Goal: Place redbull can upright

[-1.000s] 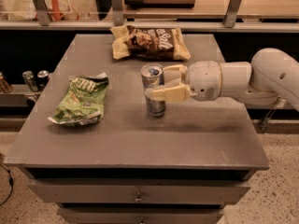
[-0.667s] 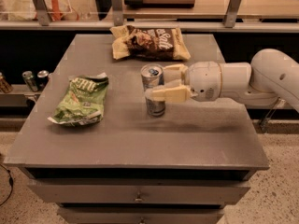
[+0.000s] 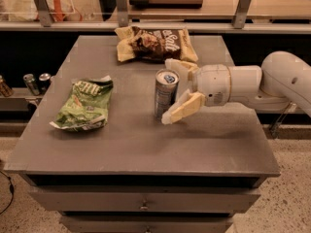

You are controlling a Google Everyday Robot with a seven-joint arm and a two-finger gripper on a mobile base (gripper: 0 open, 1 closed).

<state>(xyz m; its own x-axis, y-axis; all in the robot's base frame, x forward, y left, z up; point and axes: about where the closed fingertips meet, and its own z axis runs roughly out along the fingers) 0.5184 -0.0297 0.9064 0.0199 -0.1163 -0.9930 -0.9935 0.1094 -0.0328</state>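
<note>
1. Whereas a second ago its two fingers were closed against the can's sides, the gripper [image 3: 166, 91] now has them spread wide, and it grips nothing.
2. Between those parted fingers stands the redbull can [image 3: 166, 95], upright on the table [image 3: 146, 149] with its silver pull-tab top facing up.
3. One finger [image 3: 176, 67] angles past the can's far side near its top, and the other [image 3: 183, 108] slants down across the near side toward the can's base. Whether the near fingertip touches the can cannot be told.
4. The can is as upright as before. The arm's white wrist and forearm reach in from the same side as they did earlier.
5. Beyond the far finger, toward the table's back edge, lies the brown snack bag [image 3: 158, 42], where it was before.
6. Well out past the fingertips, across a bare stretch of table, lies the crumpled green snack bag [image 3: 83, 105], also unmoved.
7. Farther in that same direction, off the table and on a lower ledge, stand two small dark cans [image 3: 38, 82] with silver tops.
</note>
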